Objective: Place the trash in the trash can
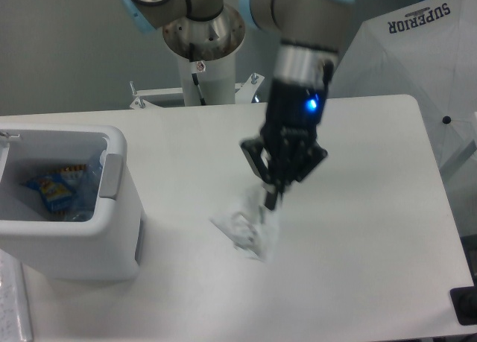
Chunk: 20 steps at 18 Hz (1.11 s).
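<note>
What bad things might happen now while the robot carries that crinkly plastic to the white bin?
The gripper seems to pinch only the top edge of the crumpled wrapper, so it might slip out and drop onto the table. The wrapper dangles loosely and could catch on the thick rim of the trash can instead of dropping inside beside the bottle.
</note>
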Each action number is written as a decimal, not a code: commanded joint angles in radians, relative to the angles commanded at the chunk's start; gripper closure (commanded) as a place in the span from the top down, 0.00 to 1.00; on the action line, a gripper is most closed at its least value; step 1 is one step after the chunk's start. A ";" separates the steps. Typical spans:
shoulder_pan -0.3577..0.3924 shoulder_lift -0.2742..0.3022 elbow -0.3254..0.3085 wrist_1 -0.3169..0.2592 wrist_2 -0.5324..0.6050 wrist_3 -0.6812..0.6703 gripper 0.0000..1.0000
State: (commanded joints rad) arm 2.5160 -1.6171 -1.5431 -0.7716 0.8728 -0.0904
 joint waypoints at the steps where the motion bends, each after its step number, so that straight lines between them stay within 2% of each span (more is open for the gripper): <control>1: -0.028 0.015 -0.006 -0.003 0.000 -0.012 0.00; 5: -0.130 0.066 -0.058 -0.002 0.003 0.000 0.00; 8: -0.204 0.083 -0.100 0.003 0.008 0.038 0.00; 15: -0.243 0.083 -0.182 0.000 0.029 0.507 0.00; 20: -0.244 0.066 -0.210 0.000 0.046 0.642 0.00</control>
State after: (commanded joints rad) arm 2.2718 -1.5508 -1.7533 -0.7716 0.9188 0.5521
